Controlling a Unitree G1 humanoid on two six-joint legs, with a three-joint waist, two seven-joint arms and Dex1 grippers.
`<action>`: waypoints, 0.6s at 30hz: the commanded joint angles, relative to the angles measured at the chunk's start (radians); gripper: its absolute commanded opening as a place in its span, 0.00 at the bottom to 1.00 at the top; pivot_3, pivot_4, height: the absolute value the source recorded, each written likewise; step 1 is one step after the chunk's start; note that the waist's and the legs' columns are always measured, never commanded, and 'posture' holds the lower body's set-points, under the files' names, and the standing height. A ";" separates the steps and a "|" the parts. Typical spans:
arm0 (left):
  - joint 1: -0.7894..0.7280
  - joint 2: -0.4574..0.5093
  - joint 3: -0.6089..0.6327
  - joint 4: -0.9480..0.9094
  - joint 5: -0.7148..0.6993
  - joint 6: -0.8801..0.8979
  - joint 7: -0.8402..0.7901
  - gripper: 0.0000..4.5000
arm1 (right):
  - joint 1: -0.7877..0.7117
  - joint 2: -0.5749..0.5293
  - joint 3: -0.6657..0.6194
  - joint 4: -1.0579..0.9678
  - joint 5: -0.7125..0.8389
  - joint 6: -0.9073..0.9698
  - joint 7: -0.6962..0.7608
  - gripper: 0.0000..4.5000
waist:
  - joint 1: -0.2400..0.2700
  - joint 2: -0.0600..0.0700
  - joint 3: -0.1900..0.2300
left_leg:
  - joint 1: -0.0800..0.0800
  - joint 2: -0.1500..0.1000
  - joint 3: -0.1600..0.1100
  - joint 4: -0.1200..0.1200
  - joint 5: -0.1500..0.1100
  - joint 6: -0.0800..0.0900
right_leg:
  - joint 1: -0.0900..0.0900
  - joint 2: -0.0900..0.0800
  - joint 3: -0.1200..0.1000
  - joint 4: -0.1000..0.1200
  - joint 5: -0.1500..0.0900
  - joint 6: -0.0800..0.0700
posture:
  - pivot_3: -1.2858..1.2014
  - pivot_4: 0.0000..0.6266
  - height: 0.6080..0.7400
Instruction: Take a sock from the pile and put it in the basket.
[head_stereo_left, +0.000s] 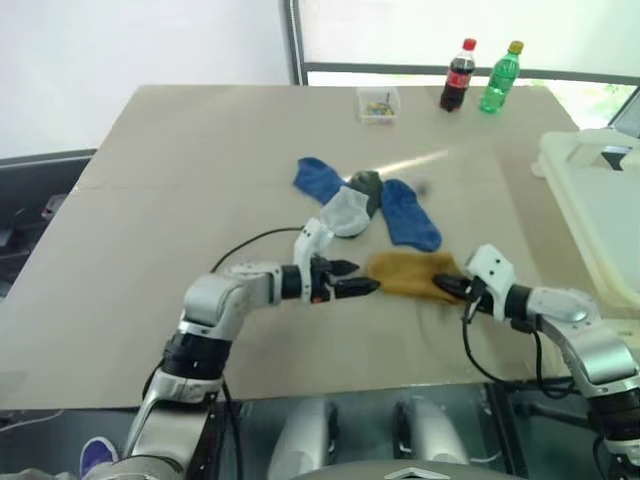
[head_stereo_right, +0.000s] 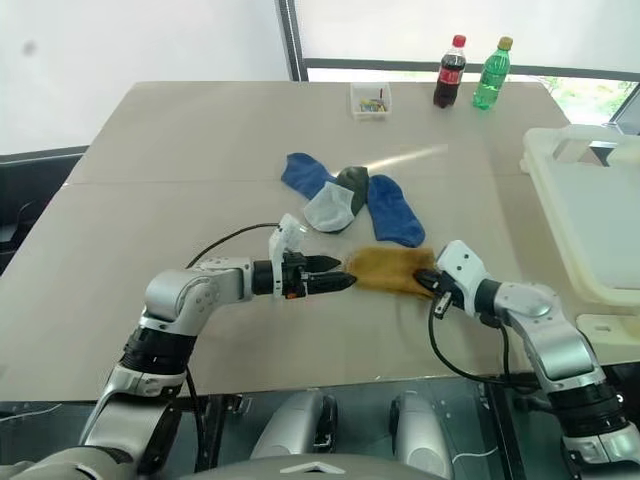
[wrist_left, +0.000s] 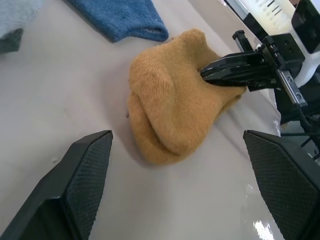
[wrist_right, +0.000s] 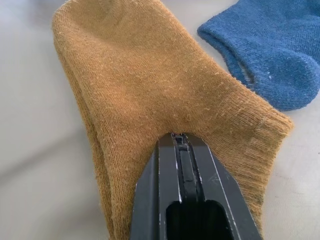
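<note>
A mustard yellow sock (head_stereo_left: 408, 272) lies on the table just in front of the pile (head_stereo_left: 365, 203) of blue, pale grey and dark olive socks. My right gripper (head_stereo_left: 447, 285) is shut on this sock's right edge, and the right wrist view shows the knit under the closed fingertips (wrist_right: 180, 145). My left gripper (head_stereo_left: 358, 278) is open at the sock's left end, apart from it, its fingers (wrist_left: 80, 185) spread wide on either side. The cream-white basket (head_stereo_left: 565, 185) stands at the table's right edge.
A small clear box (head_stereo_left: 378, 104), a cola bottle (head_stereo_left: 458, 75) and a green bottle (head_stereo_left: 500, 77) stand along the table's far edge. Bare tabletop (head_stereo_left: 180, 200) stretches to the left of the pile.
</note>
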 joint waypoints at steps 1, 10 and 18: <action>-0.030 -0.042 -0.034 0.021 -0.032 0.055 -0.012 0.99 | 0.018 0.006 0.027 0.007 -0.014 0.015 0.003 0.00 | 0.000 0.000 0.000 | 0.000 0.000 0.000 0.000 0.000 0.000 | 0.000 0.000 0.000 0.000 0.000 0.000 | 0.52 0.24 0.94; -0.078 -0.141 -0.063 0.024 -0.046 -0.030 -0.087 0.99 | 0.035 0.007 0.027 -0.034 -0.011 0.028 0.004 0.00 | 0.000 0.000 0.000 | -0.001 0.000 0.000 0.000 0.000 0.000 | 0.000 0.001 0.000 0.000 0.000 0.000 | 0.52 0.24 0.94; -0.114 -0.187 -0.131 0.086 0.046 -0.189 -0.126 0.99 | 0.043 0.012 0.028 -0.059 -0.012 0.042 -0.001 0.00 | 0.000 0.000 0.000 | -0.001 0.000 0.000 0.000 0.000 0.000 | -0.001 0.001 0.000 0.000 0.000 0.000 | 0.52 0.24 0.94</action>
